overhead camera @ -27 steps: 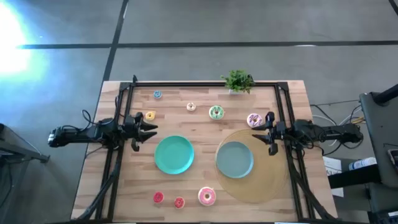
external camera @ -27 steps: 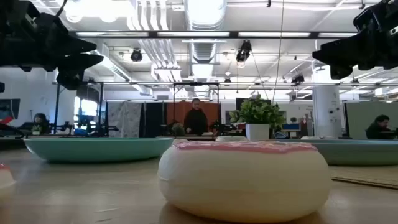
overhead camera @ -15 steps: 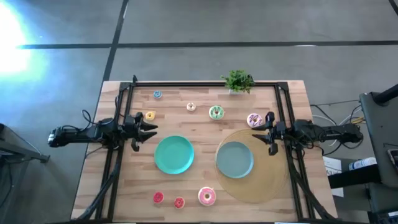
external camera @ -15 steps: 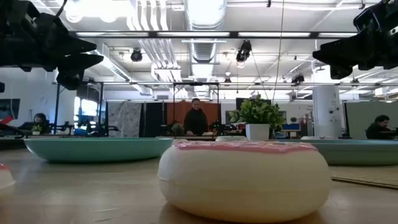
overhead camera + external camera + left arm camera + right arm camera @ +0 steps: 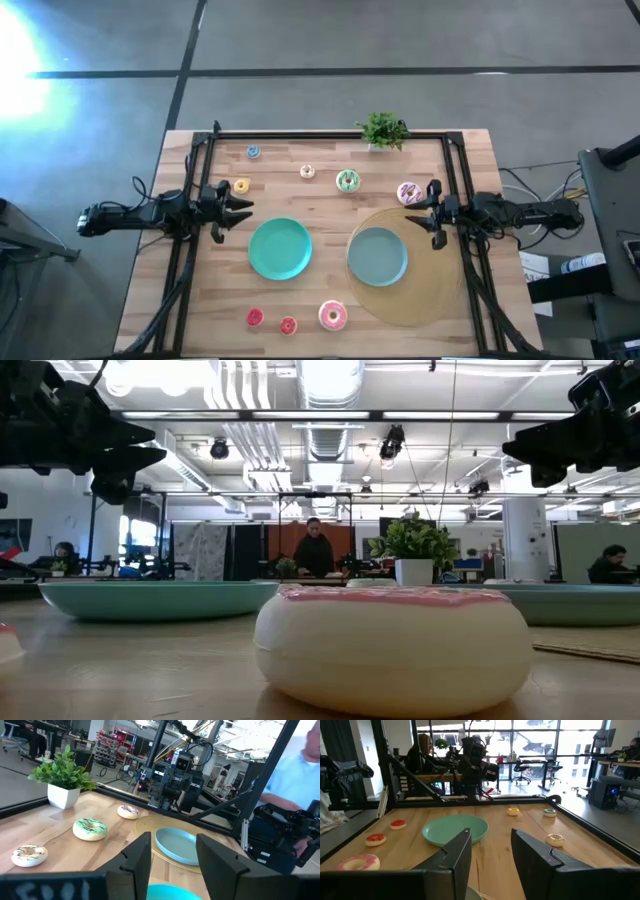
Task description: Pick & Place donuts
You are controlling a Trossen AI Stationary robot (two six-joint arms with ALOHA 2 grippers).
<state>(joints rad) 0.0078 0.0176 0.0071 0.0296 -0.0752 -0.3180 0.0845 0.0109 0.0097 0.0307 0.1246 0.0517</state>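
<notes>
Both grippers hover open above the table and touch nothing. My left gripper (image 5: 240, 209) (image 5: 172, 860) is at the left side, near a tiny yellow donut (image 5: 241, 186). My right gripper (image 5: 428, 213) (image 5: 492, 852) is at the right side, beside the white-pink donut (image 5: 409, 193). The green donut (image 5: 347, 181), a cream one (image 5: 307, 172) and a blue one (image 5: 253, 152) lie flat toward the far edge. The pink donut (image 5: 332, 316) (image 5: 392, 645) and two red ones (image 5: 255, 317) (image 5: 288, 325) lie near the near edge.
Two teal plates sit mid-table: one (image 5: 279, 249) on bare wood, the other (image 5: 377, 256) on a round tan mat (image 5: 425, 295). A potted plant (image 5: 383, 131) stands at the far edge. A dark frame (image 5: 330, 134) borders the work area. A person (image 5: 295, 775) is beyond the table.
</notes>
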